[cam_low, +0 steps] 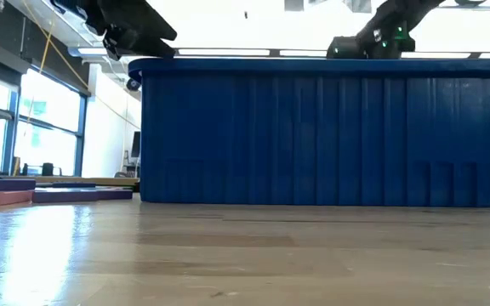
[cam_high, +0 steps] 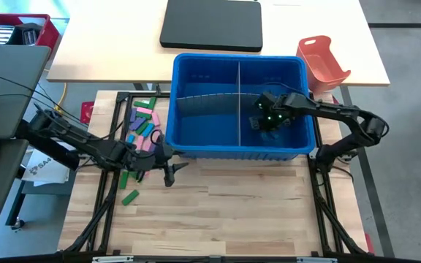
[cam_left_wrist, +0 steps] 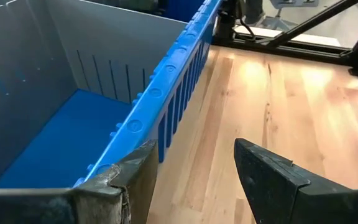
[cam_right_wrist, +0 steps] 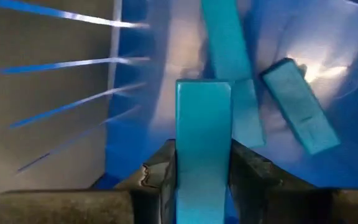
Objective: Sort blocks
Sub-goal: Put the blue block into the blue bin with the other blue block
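A blue bin (cam_high: 196, 146) with a grey divider (cam_high: 238, 102) stands mid-table. My right gripper (cam_high: 264, 123) reaches down into its right compartment, shut on a blue block (cam_right_wrist: 202, 118). Three more blue blocks (cam_right_wrist: 300, 112) (cam_right_wrist: 232, 68) lie flat on the bin floor below it. A pile of green, pink, purple and blue blocks (cam_high: 141, 126) lies on the table left of the bin, and one green block (cam_high: 130, 197) lies apart nearer the front. My left gripper (cam_high: 168, 174) hovers open outside the bin's near left corner, nothing between its fingers (cam_left_wrist: 272, 180). My right gripper pinches the blue block by its two long sides (cam_right_wrist: 181, 146) between its two fingers, which come steeply from above and lie along the block. The block's free end sticks out past the fingertips toward the bin floor; I cannot tell whether it touches the floor.
The bin's near wall (cam_left_wrist: 166, 99) runs close beside my left gripper, with bare wooden table (cam_left_wrist: 278, 93) on its other side. An orange-red tray (cam_high: 324, 62) stands behind the bin's right corner, a black flat case (cam_high: 210, 23) lies at the back, and a red box (cam_high: 20, 29) is far left.
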Action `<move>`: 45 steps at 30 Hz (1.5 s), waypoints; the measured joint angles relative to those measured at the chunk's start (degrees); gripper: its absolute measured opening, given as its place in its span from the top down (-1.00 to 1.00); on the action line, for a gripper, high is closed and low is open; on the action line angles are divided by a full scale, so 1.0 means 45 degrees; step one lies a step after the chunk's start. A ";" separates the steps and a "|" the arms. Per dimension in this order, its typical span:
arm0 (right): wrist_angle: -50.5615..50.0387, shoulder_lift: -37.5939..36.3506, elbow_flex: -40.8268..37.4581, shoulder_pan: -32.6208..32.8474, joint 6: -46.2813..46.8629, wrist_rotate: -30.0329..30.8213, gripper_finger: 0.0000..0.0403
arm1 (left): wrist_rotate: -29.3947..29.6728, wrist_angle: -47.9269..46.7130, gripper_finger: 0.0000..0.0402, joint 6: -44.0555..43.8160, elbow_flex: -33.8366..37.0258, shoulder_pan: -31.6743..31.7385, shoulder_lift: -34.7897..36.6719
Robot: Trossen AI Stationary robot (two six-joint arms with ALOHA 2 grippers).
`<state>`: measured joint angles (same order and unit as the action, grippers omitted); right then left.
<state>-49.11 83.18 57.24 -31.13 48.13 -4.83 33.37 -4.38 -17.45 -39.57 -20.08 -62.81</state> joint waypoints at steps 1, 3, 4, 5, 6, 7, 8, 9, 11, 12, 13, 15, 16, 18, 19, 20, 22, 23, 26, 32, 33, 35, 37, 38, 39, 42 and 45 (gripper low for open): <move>0.0097 0.0061 -0.0167 -0.0023 0.0053 -0.0008 0.48 | 0.0080 0.0026 -0.01 0.0003 0.0000 0.0003 -0.0010; 0.0079 0.0245 -0.0453 -0.0078 0.0101 -0.0006 0.48 | 0.0108 0.0162 -0.01 0.0008 0.0005 0.0005 -0.0005; 0.0066 0.0373 -0.0561 -0.0090 0.0094 0.0002 0.48 | 0.0130 0.0291 -0.01 0.0017 0.0005 0.0005 -0.0005; 0.0109 0.0491 -0.0660 -0.0085 0.0081 0.0002 0.48 | 0.0141 0.0377 -0.01 0.0060 0.0005 0.0005 -0.0005; 0.0136 0.0615 -0.0751 -0.0085 0.0066 0.0007 0.48 | 0.0161 0.0446 -0.01 0.0185 0.0005 0.0005 0.0000; 0.0197 0.0749 -0.0853 -0.0085 0.0065 0.0012 0.48 | 0.0173 0.0558 -0.01 0.0316 0.0005 0.0005 -0.0005; 0.0271 0.0850 -0.0947 -0.0078 0.0065 0.0012 0.48 | 0.0168 0.0670 -0.01 0.0373 0.0005 0.0005 -0.0005; 0.0413 0.0937 -0.1057 -0.0075 0.0065 0.0012 0.48 | 0.0173 0.0744 -0.01 0.0379 0.0005 0.0005 -0.0001; 0.0747 0.1069 -0.1250 -0.0080 0.0060 0.0017 0.48 | 0.0173 0.0848 -0.01 0.0372 0.0005 0.0005 0.0005; 0.0833 0.1121 -0.1315 -0.0084 0.0064 0.0027 0.48 | 0.0168 0.0882 -0.01 0.0374 0.0005 0.0005 0.0005; 0.0915 0.1169 -0.1363 -0.0080 0.0060 0.0041 0.47 | 0.0173 0.0901 -0.01 0.0369 0.0005 0.0005 0.0005; 0.1027 0.1198 -0.1425 -0.0080 -0.0091 0.0046 0.39 | 0.0168 0.0902 -0.01 0.0369 0.0005 0.0010 0.0005; 0.1027 0.1198 -0.1425 -0.0080 -0.0157 0.0051 0.34 | 0.0168 0.0901 -0.01 0.0369 0.0005 0.0010 0.0005; 0.1059 0.1198 -0.1425 -0.0080 -0.0347 0.0056 0.24 | 0.0168 0.0905 -0.01 0.0364 0.0005 0.0010 0.0005; 0.1070 0.1198 -0.1425 -0.0080 -0.0444 0.0056 0.21 | 0.0168 0.0907 -0.01 0.0362 0.0005 0.0010 0.0005; 0.1067 0.1198 -0.1422 -0.0080 -0.0562 0.0056 0.19 | 0.0168 0.0900 -0.01 0.0351 0.0005 0.0010 0.0005; 0.1051 0.1159 -0.1366 -0.0080 -0.0810 0.0039 0.17 | 0.0165 0.0899 -0.01 0.0226 0.0005 0.0010 0.0005; 0.1024 0.1080 -0.1306 -0.0080 -0.0946 0.0028 0.16 | 0.0167 0.0901 -0.01 0.0138 0.0005 0.0010 0.0005; 0.0799 0.0597 -0.1005 -0.0018 -0.1254 -0.0004 0.15 | 0.0159 0.0887 -0.01 -0.0105 0.0005 0.0010 0.0005; 0.0085 -0.1300 -0.0191 0.0519 -0.1513 0.0827 0.14 | 0.0159 0.0949 -0.01 -0.0467 0.0009 0.0072 0.0005; 0.0021 -0.1704 -0.0093 0.0698 -0.1513 0.1136 0.14 | 0.0159 0.0946 -0.01 -0.0595 0.0010 0.0098 0.0005; 0.0018 -0.2528 0.0054 0.1142 -0.1516 0.1831 0.14 | 0.0149 0.0936 -0.01 -0.0892 0.0010 0.0136 0.0005; 0.0041 -0.3386 0.0123 0.1743 -0.1499 0.2705 0.14 | 0.0143 0.0944 -0.01 -0.1114 0.0010 0.0136 0.0005; 0.0147 -0.3798 0.0125 0.2101 -0.1496 0.3213 0.14 | 0.0081 0.0944 -0.01 -0.1147 0.0010 0.0136 0.0006; 0.0258 -0.4170 0.0125 0.2528 -0.1484 0.3765 0.14 | -0.0017 0.0938 -0.01 -0.1215 0.0010 0.0136 0.0033; 0.0850 -0.5035 0.0121 0.4176 -0.1839 0.5678 0.14 | -0.0436 0.0824 -0.01 -0.1690 -0.0002 0.0136 0.0330; 0.2269 -0.5528 -0.0132 0.6312 -0.2435 0.7569 0.14 | -0.1115 -0.1551 -0.01 -0.2761 -0.0801 0.0136 0.0793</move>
<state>-38.90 58.31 56.64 -2.72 37.17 29.23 28.36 -11.36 -29.88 -43.18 -19.46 -59.24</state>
